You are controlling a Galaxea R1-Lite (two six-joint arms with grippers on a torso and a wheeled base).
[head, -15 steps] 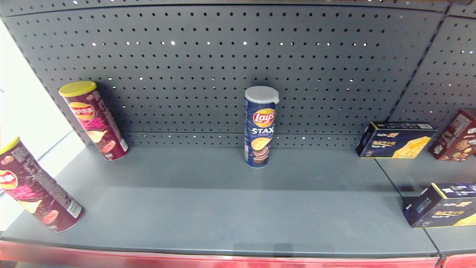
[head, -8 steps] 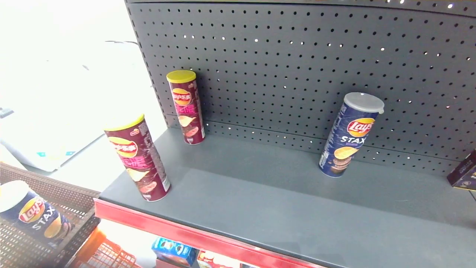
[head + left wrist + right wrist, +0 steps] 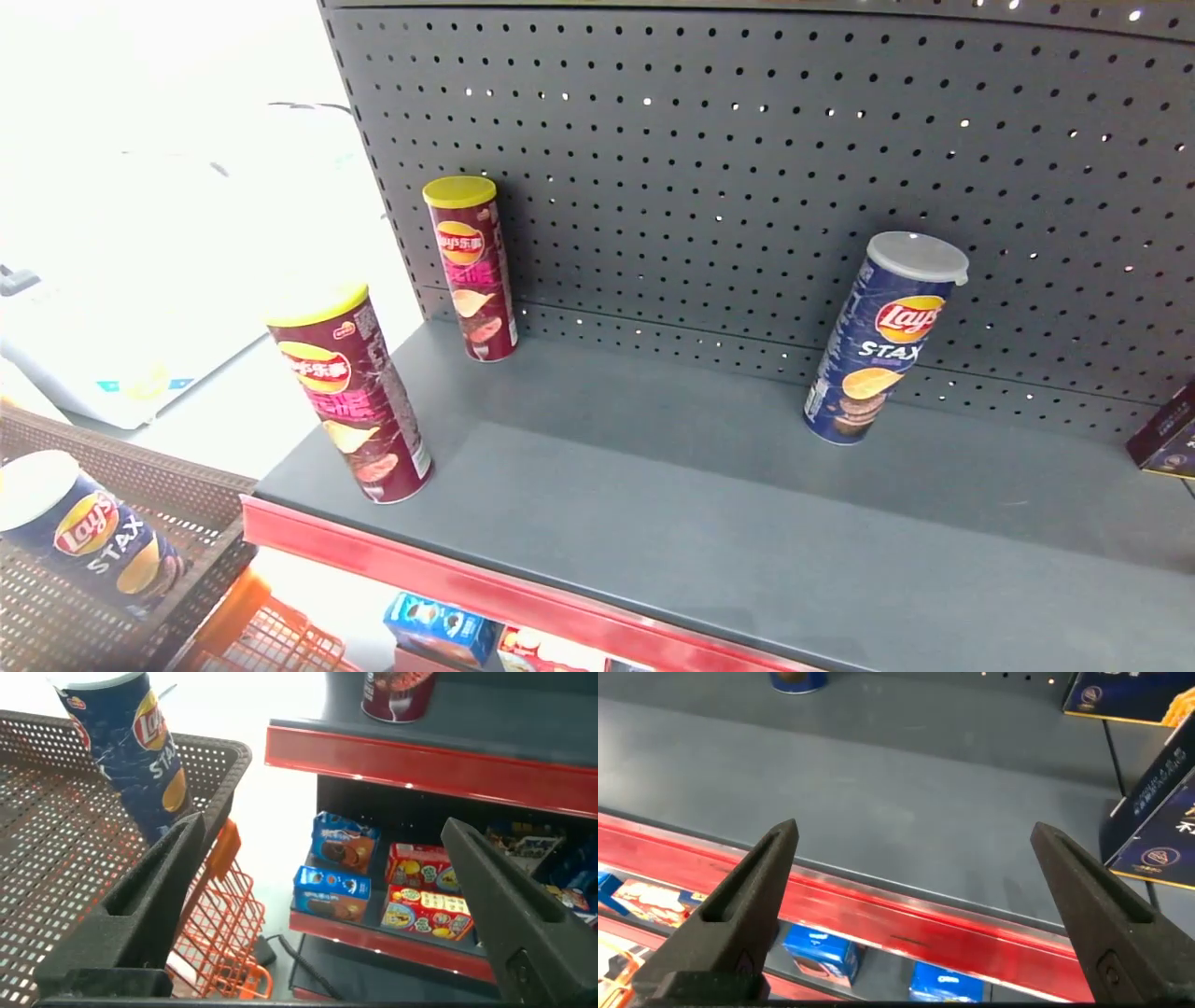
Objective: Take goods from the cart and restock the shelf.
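A blue chips can [image 3: 89, 546] with a white lid stands in the dark mesh cart basket [image 3: 56, 625] at the lower left; the left wrist view shows the same blue chips can [image 3: 126, 747] in the cart basket [image 3: 56, 840]. On the grey shelf [image 3: 709, 523] stand a second blue can [image 3: 878, 341] near the pegboard and two maroon cans with yellow lids, one [image 3: 347, 392] at the front edge, one [image 3: 470, 268] at the back. My left gripper [image 3: 327, 905] is open, low beside the cart. My right gripper [image 3: 920, 910] is open before the shelf's red front edge [image 3: 878, 915].
Dark blue boxes [image 3: 1148, 812] lie on the shelf at the right, one box corner [image 3: 1167, 434] at the view's edge. The lower shelf holds blue and red snack boxes [image 3: 392, 882]. An orange wire basket [image 3: 229, 924] sits under the cart. The pegboard [image 3: 747, 168] backs the shelf.
The head camera has swung to the left since one second ago, bringing the cart and its blue can into view; since half a second ago the picture has barely shifted. The cans stand as before.
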